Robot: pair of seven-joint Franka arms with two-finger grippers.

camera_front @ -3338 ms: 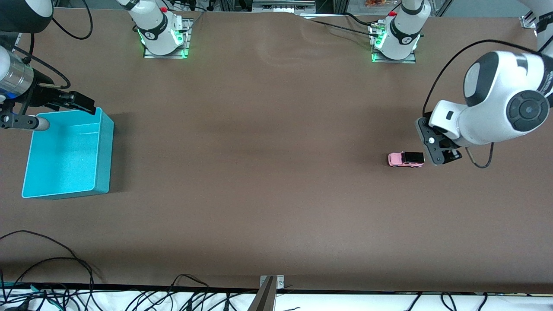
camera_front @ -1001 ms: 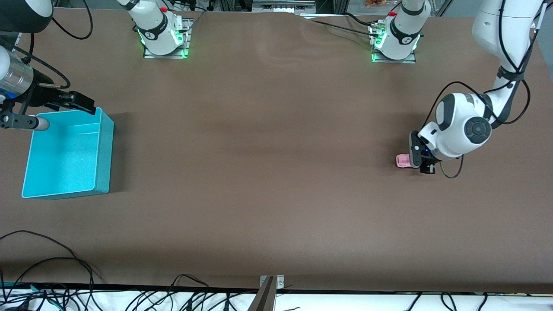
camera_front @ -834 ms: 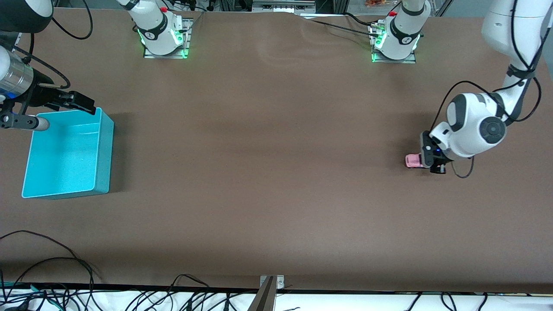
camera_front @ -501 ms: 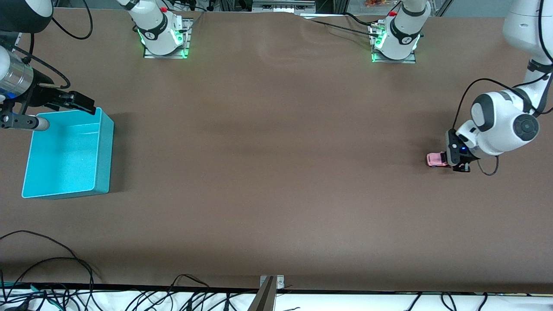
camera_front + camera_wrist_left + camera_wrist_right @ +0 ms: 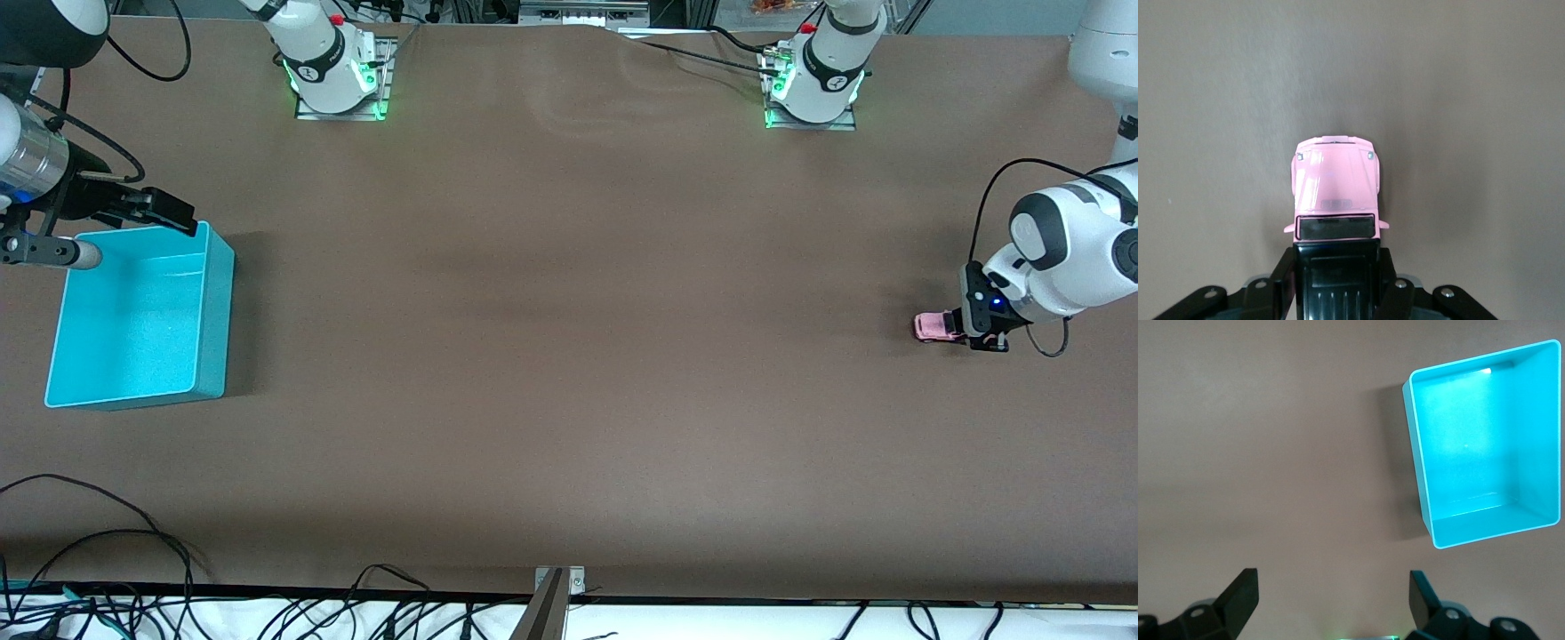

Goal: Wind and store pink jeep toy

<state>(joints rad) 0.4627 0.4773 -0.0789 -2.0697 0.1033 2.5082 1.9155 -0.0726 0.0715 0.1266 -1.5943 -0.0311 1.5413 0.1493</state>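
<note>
The pink jeep toy [image 5: 932, 326], boxy with a black roof, is down at the table surface near the left arm's end. My left gripper [image 5: 965, 330] is shut on its rear half. In the left wrist view the pink hood [image 5: 1335, 187] sticks out ahead of my left gripper [image 5: 1336, 280], and black fingers [image 5: 1286, 283] press both sides of the roof. The turquoise bin [image 5: 218, 267] stands empty at the right arm's end. My right gripper [image 5: 171, 212] is open and empty over the table beside the bin, waiting. Its wrist view shows the bin [image 5: 1418, 453] and its open gripper [image 5: 1331, 600].
The arm bases [image 5: 333, 76] stand along the table's farthest edge. Loose cables [image 5: 107, 551] lie along the edge nearest the front camera. A metal bracket [image 5: 556, 587] sits at the middle of that edge.
My left gripper closed on the jeep, then slid with it along the table toward the left arm's end. The right arm has not moved.
</note>
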